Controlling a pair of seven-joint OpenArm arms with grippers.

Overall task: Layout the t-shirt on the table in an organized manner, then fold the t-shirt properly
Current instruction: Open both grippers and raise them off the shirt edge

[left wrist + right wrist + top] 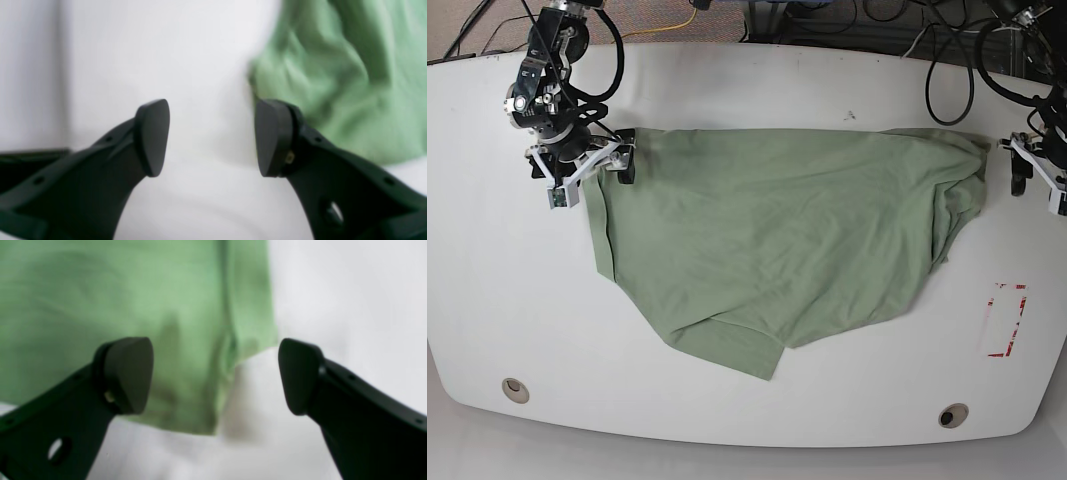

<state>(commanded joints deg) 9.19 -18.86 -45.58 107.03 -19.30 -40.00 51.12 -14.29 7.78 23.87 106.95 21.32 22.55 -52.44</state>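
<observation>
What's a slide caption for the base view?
Both open pincers, left and right, flank the spread t-shirt on the table.

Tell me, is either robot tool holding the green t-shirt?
No. The left tool and right tool are both open, beside the t-shirt edges, gripping nothing.

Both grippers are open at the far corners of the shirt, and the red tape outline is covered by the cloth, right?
Not quite. The left gripper and right gripper are open at the t-shirt corners, but the base view shows the red tape outline lying bare on the table, apart from the cloth.
</observation>
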